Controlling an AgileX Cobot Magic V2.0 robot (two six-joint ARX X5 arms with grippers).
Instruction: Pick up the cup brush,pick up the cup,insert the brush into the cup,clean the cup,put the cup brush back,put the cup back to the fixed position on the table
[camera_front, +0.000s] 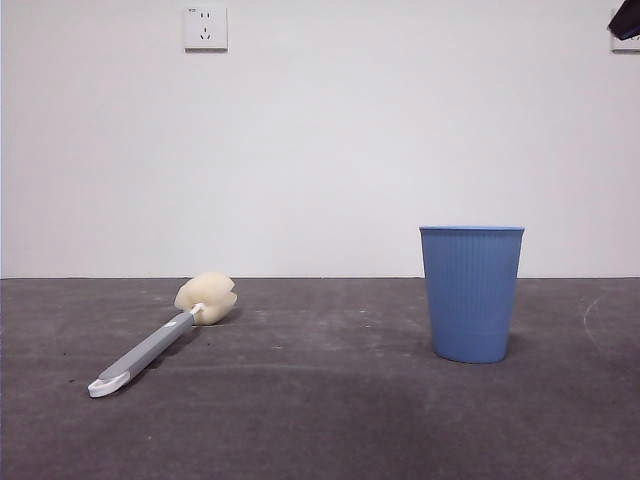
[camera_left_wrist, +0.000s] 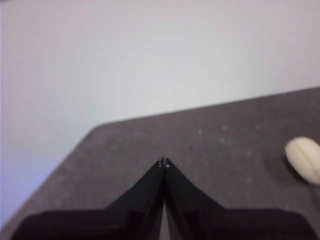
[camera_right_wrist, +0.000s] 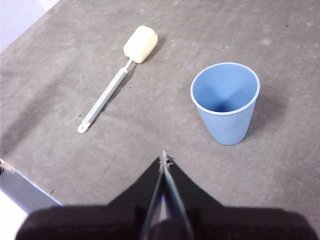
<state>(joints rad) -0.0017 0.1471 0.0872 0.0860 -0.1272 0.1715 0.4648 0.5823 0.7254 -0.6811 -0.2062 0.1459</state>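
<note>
The cup brush (camera_front: 160, 340) lies flat on the table (camera_front: 320, 420) at the left, its cream sponge head toward the wall and its white looped end toward the front. The blue ribbed cup (camera_front: 471, 292) stands upright and empty at the right. In the right wrist view the brush (camera_right_wrist: 112, 85) and the cup (camera_right_wrist: 226, 100) lie well ahead of my right gripper (camera_right_wrist: 163, 159), which is shut, empty and high above the table. My left gripper (camera_left_wrist: 164, 162) is shut and empty, above the table, with only the sponge head (camera_left_wrist: 304, 159) showing at the side.
A white wall with a socket plate (camera_front: 205, 28) stands behind the table. A black arm tip (camera_front: 626, 20) shows at the top right corner. The table's edge (camera_right_wrist: 30, 185) shows in the right wrist view.
</note>
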